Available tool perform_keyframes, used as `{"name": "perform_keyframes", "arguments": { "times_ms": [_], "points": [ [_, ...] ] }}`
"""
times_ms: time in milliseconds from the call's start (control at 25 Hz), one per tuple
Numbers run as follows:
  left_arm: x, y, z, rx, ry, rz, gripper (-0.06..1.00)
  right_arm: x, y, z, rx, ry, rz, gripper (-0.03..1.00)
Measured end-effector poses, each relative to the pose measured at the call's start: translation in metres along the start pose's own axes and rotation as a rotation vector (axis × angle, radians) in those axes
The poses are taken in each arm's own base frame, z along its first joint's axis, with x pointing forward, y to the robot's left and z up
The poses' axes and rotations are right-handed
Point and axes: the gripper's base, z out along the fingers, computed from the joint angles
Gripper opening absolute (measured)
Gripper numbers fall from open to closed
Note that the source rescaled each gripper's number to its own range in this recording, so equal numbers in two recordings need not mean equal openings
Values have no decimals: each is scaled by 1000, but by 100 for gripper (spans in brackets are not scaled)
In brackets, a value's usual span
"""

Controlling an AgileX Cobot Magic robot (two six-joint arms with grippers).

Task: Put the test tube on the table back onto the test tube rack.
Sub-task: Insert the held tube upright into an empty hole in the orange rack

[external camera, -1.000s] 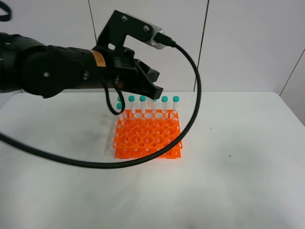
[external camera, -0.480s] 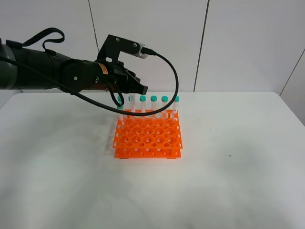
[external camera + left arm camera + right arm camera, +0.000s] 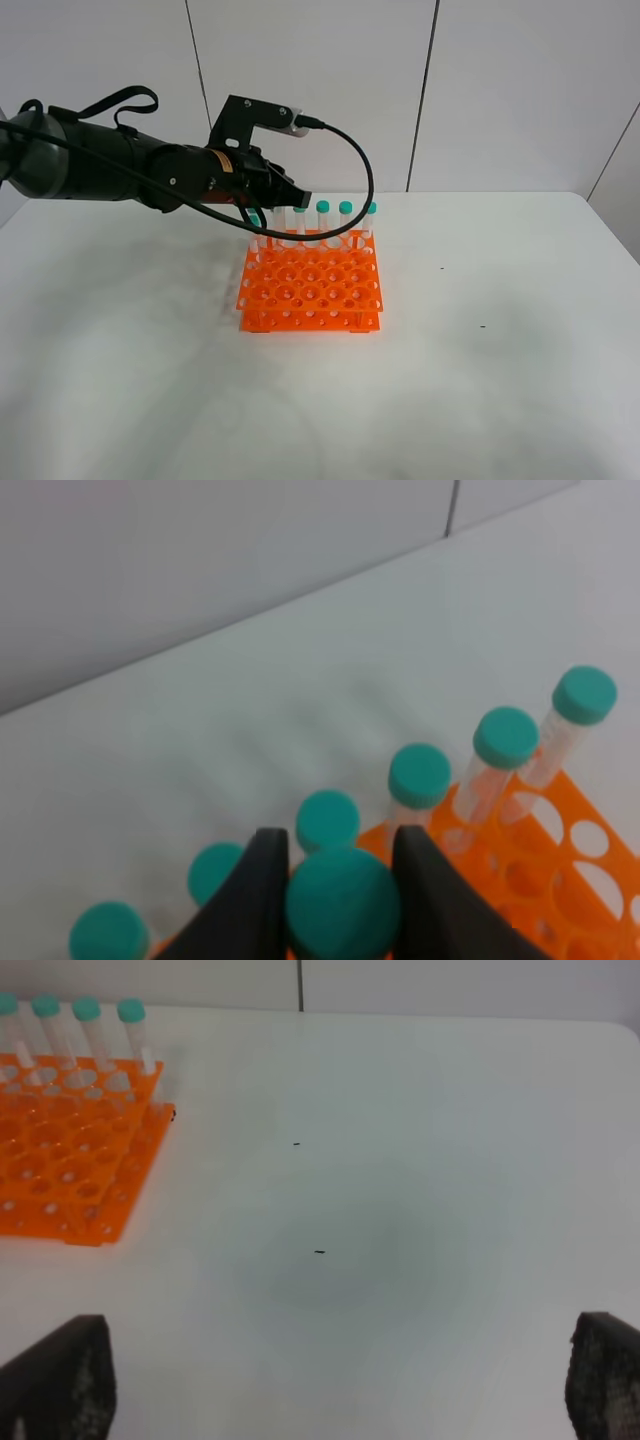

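My left gripper (image 3: 288, 202) is shut on the teal cap of a clear test tube (image 3: 343, 902), holding it upright at the back row of the orange test tube rack (image 3: 310, 285). The black fingers (image 3: 255, 895) flank the cap on both sides. Several identical teal-capped tubes (image 3: 345, 215) stand in the rack's back row, and they also show in the left wrist view (image 3: 505, 738). I cannot tell whether the held tube's tip sits in a hole. My right gripper (image 3: 330, 1390) is open and empty over bare white table (image 3: 400, 1210), right of the rack (image 3: 60, 1170).
The rack's front rows of holes (image 3: 310, 300) hold nothing. A black cable (image 3: 365, 200) loops from the left wrist over the rack's back. A white panelled wall (image 3: 500, 90) stands behind the table's far edge. Small dark specks (image 3: 318, 1252) mark the table.
My left arm has drawn back to the left and lowered, bringing the gripper and its tube down to the rack's back row. The cable loop has shrunk.
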Motion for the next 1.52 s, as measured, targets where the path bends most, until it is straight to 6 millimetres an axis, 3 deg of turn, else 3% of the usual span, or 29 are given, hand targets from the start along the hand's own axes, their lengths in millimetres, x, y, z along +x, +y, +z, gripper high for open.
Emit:
{"name": "perform_keyframes", "arguments": {
  "times_ms": [240,520,920,1520],
  "points": [
    [9,11,3,-22,2,-15,1,0,0,0,-3,0,2,100],
    [20,9,1,-17,-25,-16,1,0,0,0,-3,0,2,100],
    [19,9,1,-16,-48,-16,1,0,0,0,-3,0,2,100],
    [44,8,19,-10,11,-12,1,0,0,0,-3,0,2,100]
  ]
}}
